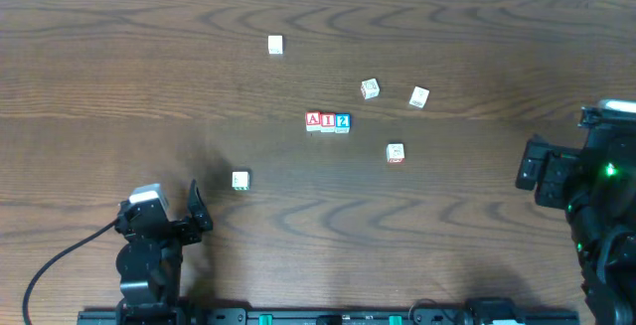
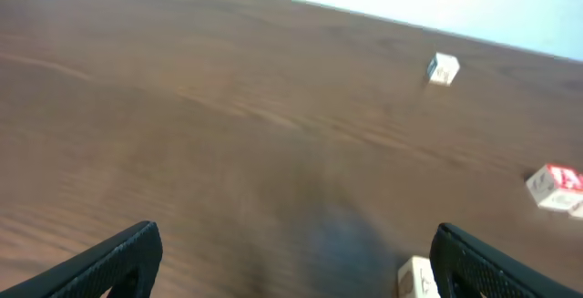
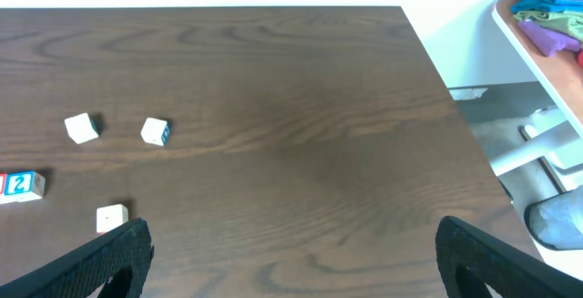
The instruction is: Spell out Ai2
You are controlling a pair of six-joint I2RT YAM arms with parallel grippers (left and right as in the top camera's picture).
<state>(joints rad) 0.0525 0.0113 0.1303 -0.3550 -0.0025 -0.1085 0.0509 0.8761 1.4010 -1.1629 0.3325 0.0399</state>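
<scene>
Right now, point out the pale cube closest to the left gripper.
The lone pale cube just to the right of the left gripper; the other four pale cubes lie much farther off across the table.

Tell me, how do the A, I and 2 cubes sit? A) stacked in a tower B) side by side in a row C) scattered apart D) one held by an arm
B: overhead, the A cube, I cube and 2 cube lie edge to edge on the table.

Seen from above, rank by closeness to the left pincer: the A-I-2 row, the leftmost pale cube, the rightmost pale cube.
From the left pincer:
1. Leftmost pale cube, close by.
2. A-I-2 row, mid-table.
3. Rightmost pale cube, far right.
</scene>
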